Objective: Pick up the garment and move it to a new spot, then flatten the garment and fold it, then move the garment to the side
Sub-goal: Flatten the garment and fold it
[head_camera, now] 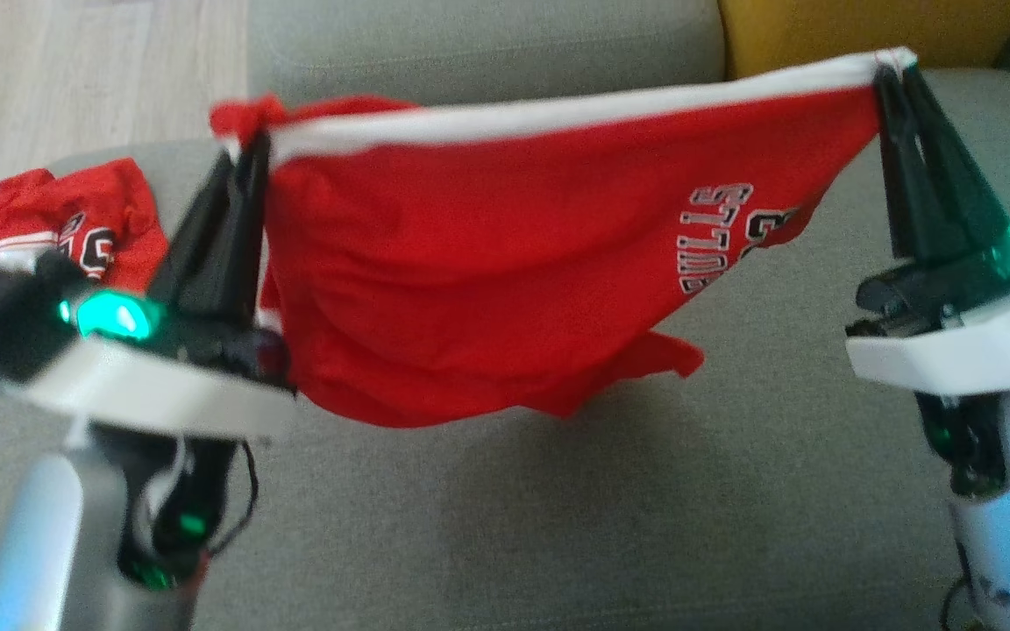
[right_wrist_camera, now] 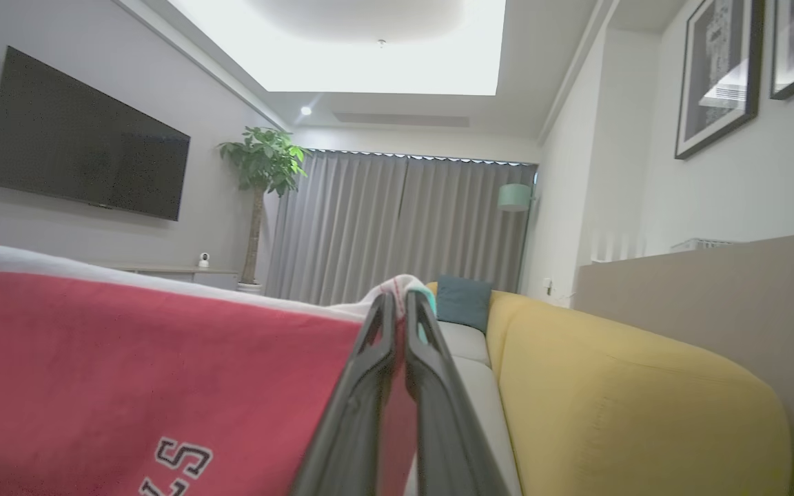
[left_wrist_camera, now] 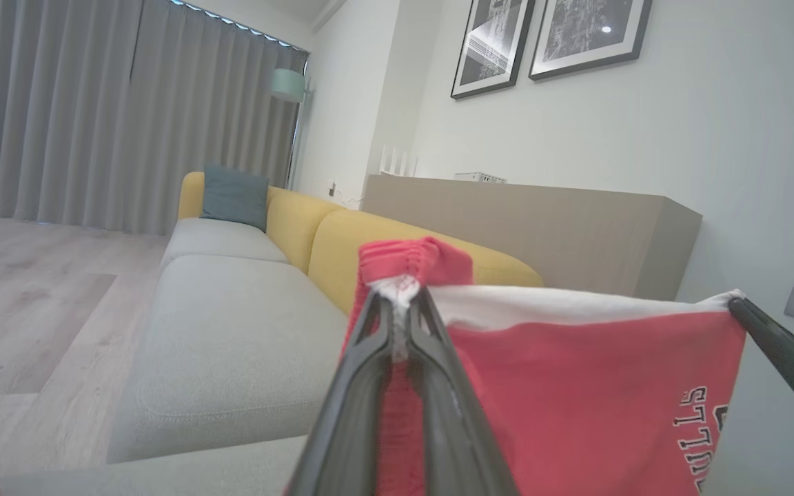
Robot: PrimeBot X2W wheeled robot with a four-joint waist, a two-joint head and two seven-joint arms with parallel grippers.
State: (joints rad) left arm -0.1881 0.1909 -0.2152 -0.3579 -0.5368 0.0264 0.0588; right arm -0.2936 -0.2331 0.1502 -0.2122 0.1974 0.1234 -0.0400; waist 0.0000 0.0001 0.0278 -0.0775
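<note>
A red garment (head_camera: 487,263) with a white band and "BULLS" lettering hangs stretched in the air above the grey sofa seat (head_camera: 558,508). My left gripper (head_camera: 246,149) is shut on its left top corner, and my right gripper (head_camera: 895,70) is shut on its right top corner. The white band runs taut between them and the red cloth sags below. In the left wrist view the garment (left_wrist_camera: 576,386) is pinched in the left gripper (left_wrist_camera: 400,303). The right wrist view has the garment (right_wrist_camera: 128,372) spreading left from the right gripper (right_wrist_camera: 397,303).
Another red garment (head_camera: 58,228) lies crumpled on the seat at the far left. The yellow sofa back (head_camera: 864,31) rises behind, and wooden floor (head_camera: 75,79) lies beyond the seat's left end. A blue-grey cushion (left_wrist_camera: 235,196) rests at the sofa's far end.
</note>
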